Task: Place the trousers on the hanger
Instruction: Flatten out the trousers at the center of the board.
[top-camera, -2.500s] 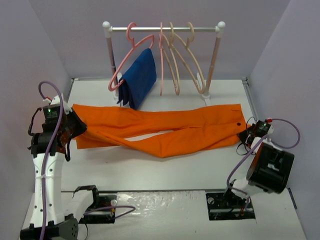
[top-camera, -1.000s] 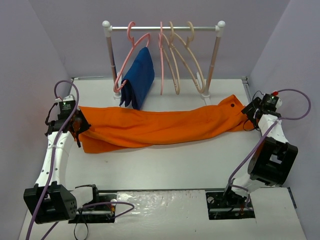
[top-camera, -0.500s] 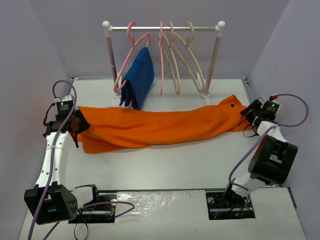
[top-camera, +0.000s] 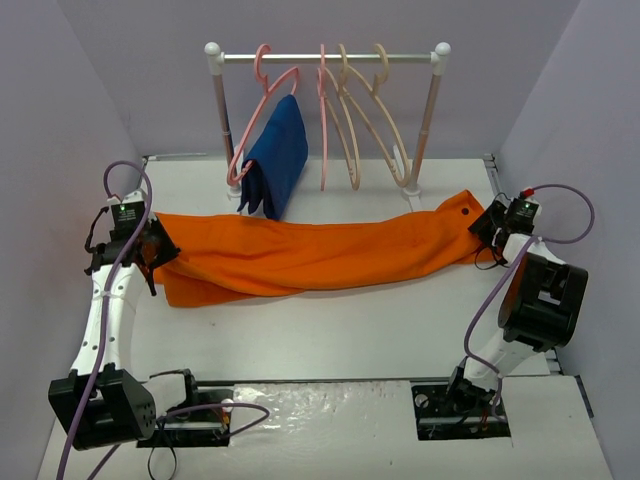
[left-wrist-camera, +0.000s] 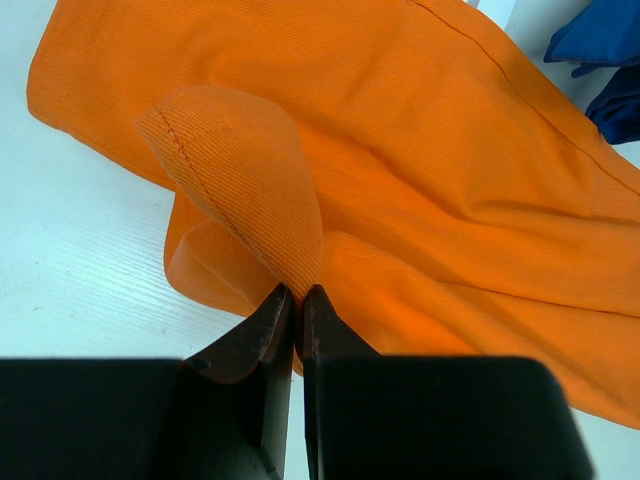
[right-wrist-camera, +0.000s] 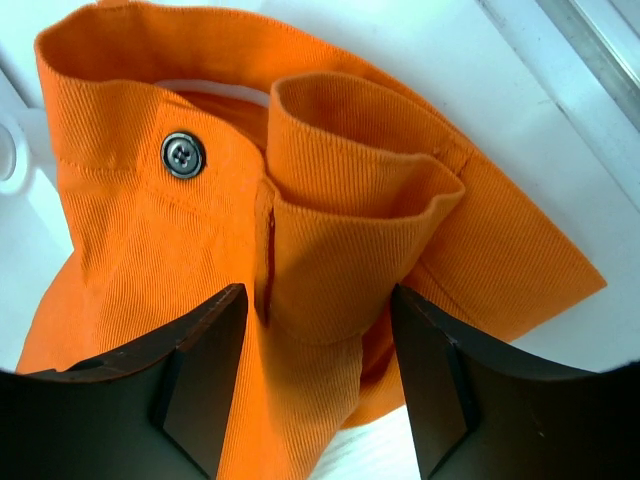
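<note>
The orange trousers (top-camera: 320, 255) lie stretched left to right across the table, legs folded together. My left gripper (top-camera: 152, 250) is shut on a raised fold of the leg end (left-wrist-camera: 260, 190), its jaws pressed together (left-wrist-camera: 297, 292). My right gripper (top-camera: 490, 225) is open at the waist end. In the right wrist view the waistband fold (right-wrist-camera: 340, 240) stands between its fingers (right-wrist-camera: 318, 292) with a gap on each side, and the dark button (right-wrist-camera: 182, 155) is to the left. The cream-beige hanger (top-camera: 385, 115) hangs empty on the rail behind.
A rack (top-camera: 330, 58) at the back holds pink hangers (top-camera: 325, 120), one carrying a dark blue garment (top-camera: 280, 155), and a second beige hanger (top-camera: 350, 125). The rack's right post (top-camera: 428, 120) stands close behind the waistband. White table (top-camera: 330, 330); walls on both sides.
Since the earliest frame both arms carried the trousers farther back and the legs came together. Over the last second the right wrist shifted slightly left toward the waistband; the left arm stayed still.
</note>
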